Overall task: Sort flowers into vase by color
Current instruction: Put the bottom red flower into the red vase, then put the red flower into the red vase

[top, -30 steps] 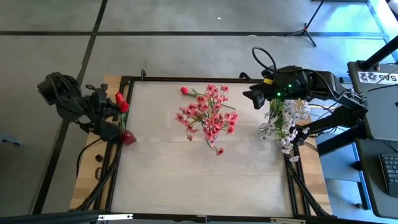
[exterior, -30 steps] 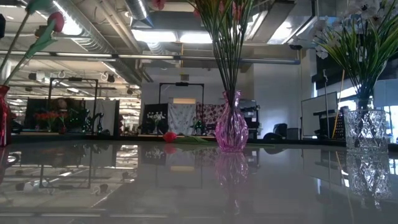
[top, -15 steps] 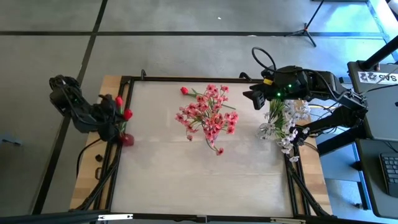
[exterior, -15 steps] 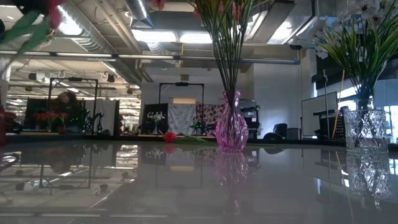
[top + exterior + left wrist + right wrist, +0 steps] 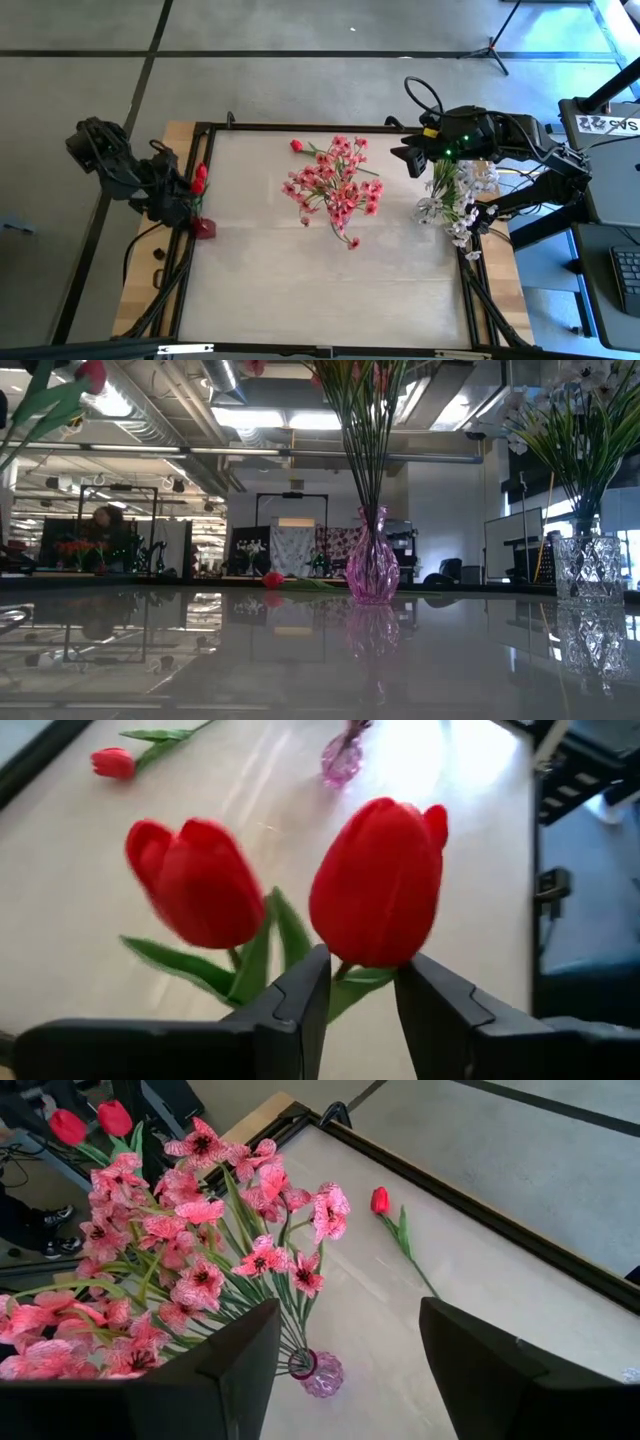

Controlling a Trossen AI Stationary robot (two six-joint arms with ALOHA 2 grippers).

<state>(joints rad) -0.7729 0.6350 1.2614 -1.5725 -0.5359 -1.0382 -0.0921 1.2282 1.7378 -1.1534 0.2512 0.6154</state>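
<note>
My left gripper [image 5: 182, 193] stands at the table's left edge, above a small red vase [image 5: 204, 228], and is part open around a red flower's stem. Two red buds [image 5: 375, 885] [image 5: 195, 880] show just past its fingers. Another red bud [image 5: 297, 145] lies flat on the table at the far side. Pink flowers [image 5: 335, 185] stand in a pink vase [image 5: 371, 570] mid-table. White flowers [image 5: 455, 200] stand in a clear vase [image 5: 588, 565] at the right. My right gripper [image 5: 350, 1320] is open and empty beside the white flowers. My left gripper has the thin green stem [image 5: 348, 972] of one red bud between its two parted fingers, just below the bud. The fingers come from the table's left side, across the stem. The bud stands upright past the fingertips. The fingers hide the lower stem.
The second red bud's stem [image 5: 235, 960] passes beside my left finger; I cannot tell whether the finger touches it. The table's black frame [image 5: 300, 128] runs round the white top. Bare tabletop lies toward the near edge [image 5: 320, 290].
My left arm has shifted about at the table's left edge with the red flower. The buds have swung, and one is blurred in the wrist view. The red vase has slid a little toward the near edge and gone out of the low view.
</note>
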